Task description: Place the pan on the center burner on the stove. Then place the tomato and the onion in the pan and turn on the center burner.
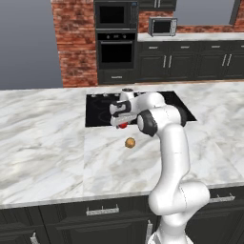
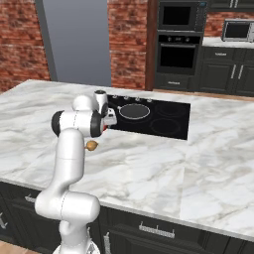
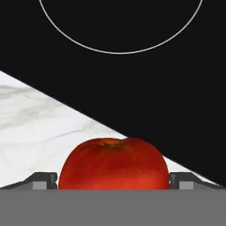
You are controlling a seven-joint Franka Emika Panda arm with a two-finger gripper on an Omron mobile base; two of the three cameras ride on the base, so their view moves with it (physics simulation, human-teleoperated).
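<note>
Claw (image 3: 113, 181) stands fully open, one dark fingertip (image 3: 44, 180) showing on each side of the tomato (image 3: 114, 163); nothing is gripped yet. This straddle appears set up for a side pinch. Tomato rests on the marble table (image 3: 39, 123), just beside the stove (image 3: 145, 92) edge: bright red, glossy, slightly flattened, brownish stem scar on top. No pan sits on the center burner. Onion (image 1: 130, 142) lies nearer the robot, apart from the tomato.

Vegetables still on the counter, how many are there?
2: the tomato at the stove edge between the open end effector tips, the onion nearer the front edge.
</note>
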